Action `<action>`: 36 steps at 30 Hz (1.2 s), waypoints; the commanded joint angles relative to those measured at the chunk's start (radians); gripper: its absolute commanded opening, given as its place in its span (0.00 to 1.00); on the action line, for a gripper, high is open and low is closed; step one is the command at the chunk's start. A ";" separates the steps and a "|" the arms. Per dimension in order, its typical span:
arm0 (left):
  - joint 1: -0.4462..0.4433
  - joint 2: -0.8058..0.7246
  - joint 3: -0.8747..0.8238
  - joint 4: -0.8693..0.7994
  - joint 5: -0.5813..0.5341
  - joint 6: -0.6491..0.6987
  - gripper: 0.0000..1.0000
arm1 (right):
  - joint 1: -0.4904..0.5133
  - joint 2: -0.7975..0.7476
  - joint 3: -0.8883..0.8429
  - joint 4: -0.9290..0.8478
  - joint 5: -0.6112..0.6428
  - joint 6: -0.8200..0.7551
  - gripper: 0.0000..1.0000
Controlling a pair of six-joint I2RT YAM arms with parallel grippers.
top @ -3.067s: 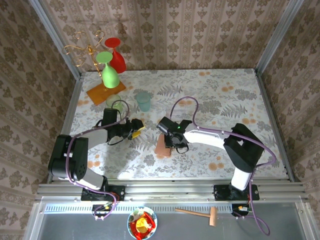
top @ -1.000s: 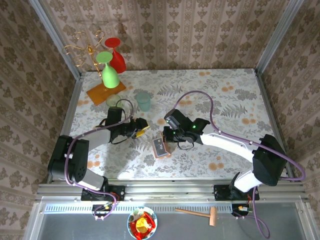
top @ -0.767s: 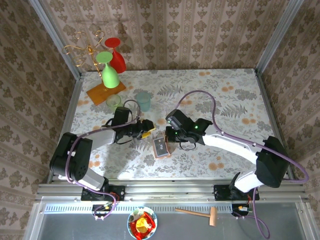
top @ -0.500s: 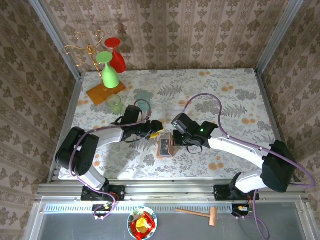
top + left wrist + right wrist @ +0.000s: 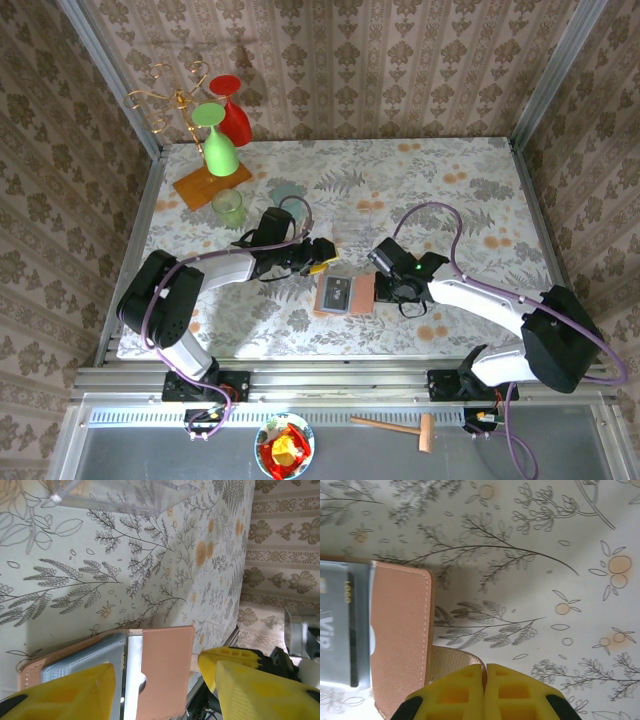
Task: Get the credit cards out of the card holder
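The floral worktop (image 5: pixel 450 190) carries the card holder (image 5: pixel 345 296), which lies open and flat near the front edge, between the two arms. A grey card (image 5: pixel 340 625) with white print sits in its inner pocket. The left claw (image 5: pixel 322 262) hovers by the holder's far left corner, fingers spread apart, gripping nothing. The right claw (image 5: pixel 485 670) has its fingers pressed together at the holder's right flap. I cannot tell whether they pinch the leather.

top: high overhead, looking down | wrists: close, facing table (image 5: pixel 125 555) | shared: card holder (image 5: pixel 343 296)
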 commanded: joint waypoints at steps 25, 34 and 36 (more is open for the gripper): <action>-0.169 0.156 0.065 0.246 -0.006 -0.174 0.54 | -0.019 0.056 0.049 0.003 0.001 -0.021 0.24; -0.183 0.208 0.077 0.261 0.002 -0.183 0.53 | -0.017 -0.068 0.065 -0.035 -0.038 0.013 0.32; -0.183 0.214 0.078 0.259 0.001 -0.180 0.53 | -0.017 -0.095 0.076 -0.047 -0.039 0.017 0.32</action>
